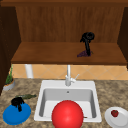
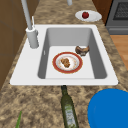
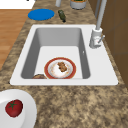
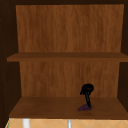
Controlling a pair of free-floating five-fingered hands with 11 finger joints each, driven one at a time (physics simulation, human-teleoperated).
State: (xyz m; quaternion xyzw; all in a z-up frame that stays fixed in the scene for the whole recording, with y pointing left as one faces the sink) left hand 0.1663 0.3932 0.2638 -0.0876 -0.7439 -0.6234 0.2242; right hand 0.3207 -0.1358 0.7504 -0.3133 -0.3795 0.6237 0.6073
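Nearest you, one red ball (image 1: 67, 115) is showing in front of the sink (image 1: 41, 100); from the side you are seeing a red-rimmed dish (image 2: 67, 62) carrying one brownish lump of food, with one brown item (image 2: 82, 50) lying just beside it in the basin. You are seeing two plates on the counter: one blue plate (image 1: 16, 114) at the left and one white plate (image 1: 117, 119) at the right, the latter holding one tomato (image 1: 114, 113). Your left hand (image 1: 17, 102) is hovering over the blue plate's far edge with fingers curled, gripping nothing visible. One green bottle (image 2: 68, 110) is lying on its side near that plate. One potted plant (image 1: 9, 81) is standing further back at the left; one faucet (image 1: 68, 76) is rising behind the basin. Farthest, on the lower cabinet shelf (image 4: 50, 107), your right hand (image 4: 86, 93) is reaching down onto one purple object (image 4: 84, 107), fingertips pointing at it and touching; whether it is gripped, you cannot tell.
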